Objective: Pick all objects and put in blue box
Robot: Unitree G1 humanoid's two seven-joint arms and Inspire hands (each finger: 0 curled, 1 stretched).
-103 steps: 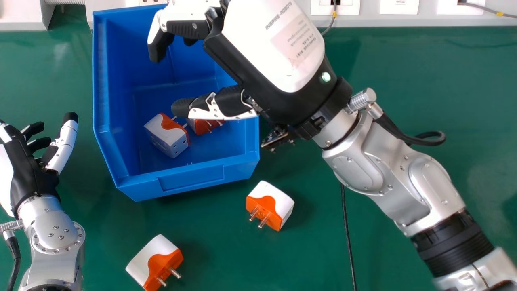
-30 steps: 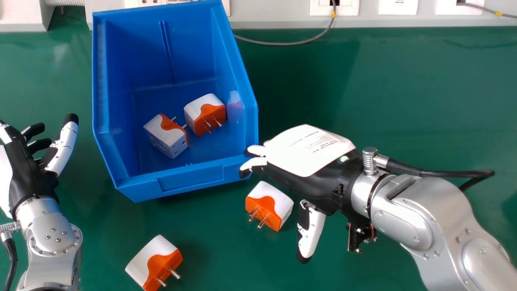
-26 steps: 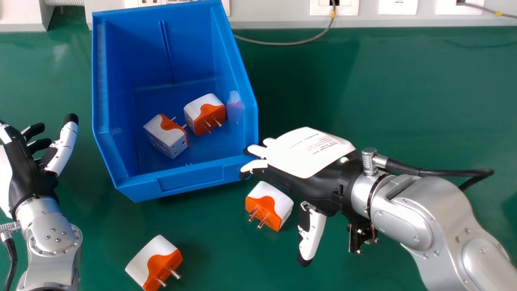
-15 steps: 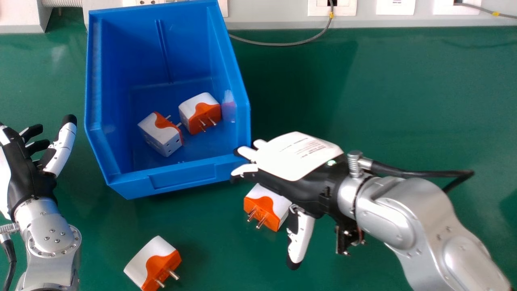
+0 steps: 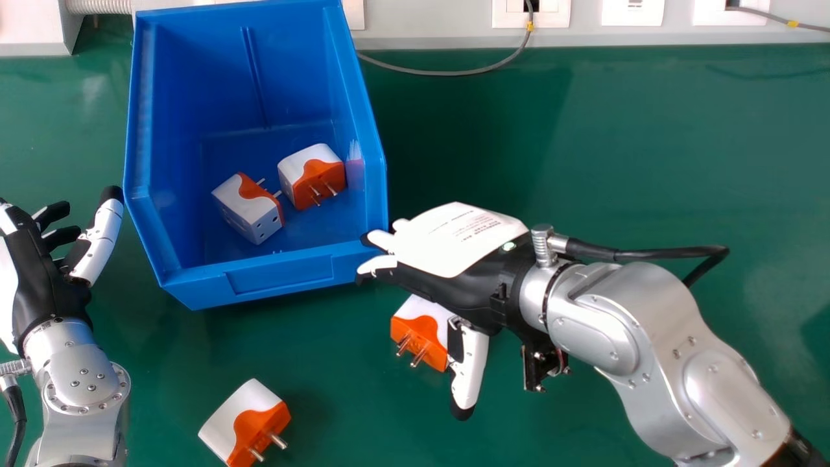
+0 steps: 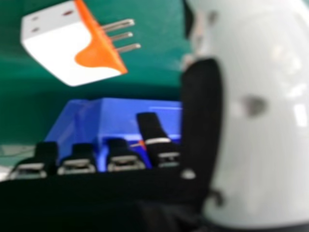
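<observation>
Head view: right hand (image 5: 457, 240) above a white-and-orange plug adapter (image 5: 421, 331), released, nothing gripped.
Adapter sits on the worktop (image 5: 616, 143) just outside the front of the blue box (image 5: 279, 275), prongs out, partly hidden under hand and thumb; right hand view has it apart from the fingers. Another loose adapter (image 5: 243, 425) lies nearer the robot; one boxed adapter (image 5: 248, 207) and its neighbour (image 5: 311, 175) are inside. Left hand (image 5: 48, 285) idle at the left edge, fingers relaxed. Handling, judged: light, stiff, hard plastic — smooth white faces could slip. Best hold is thumb against fingers across the wide body, clear of the metal prongs, which might bend or snag — squeeze moderate, nothing crushable.
</observation>
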